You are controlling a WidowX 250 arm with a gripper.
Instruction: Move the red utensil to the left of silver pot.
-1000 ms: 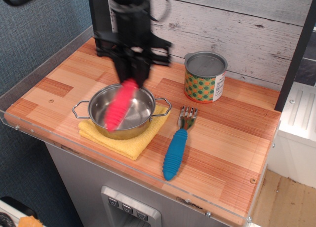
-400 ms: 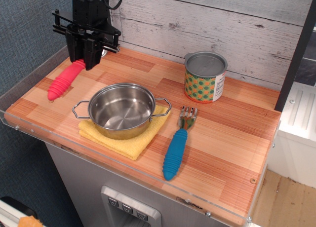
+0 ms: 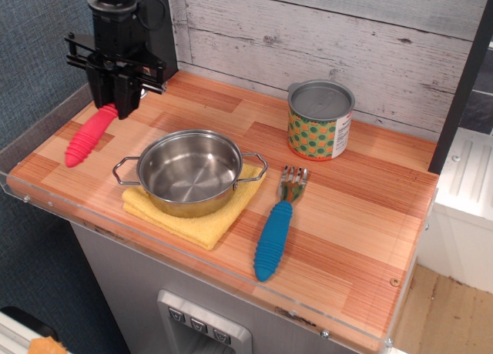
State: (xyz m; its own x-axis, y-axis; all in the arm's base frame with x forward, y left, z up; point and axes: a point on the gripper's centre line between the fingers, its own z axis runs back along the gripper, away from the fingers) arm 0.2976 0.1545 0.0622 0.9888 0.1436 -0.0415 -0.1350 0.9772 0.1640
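the single black arm comes down from the top of the view over the far left corner of the tabletop (image 3: 362,215), its wrist held roughly vertical. a flat black crossbar with thin rods sticks out to both sides just above the gripper (image 3: 115,108). the gripper points straight down, and its fingers are closed on the upper end of the red utensil (image 3: 89,133), which slants away from it toward the left edge of the tabletop.
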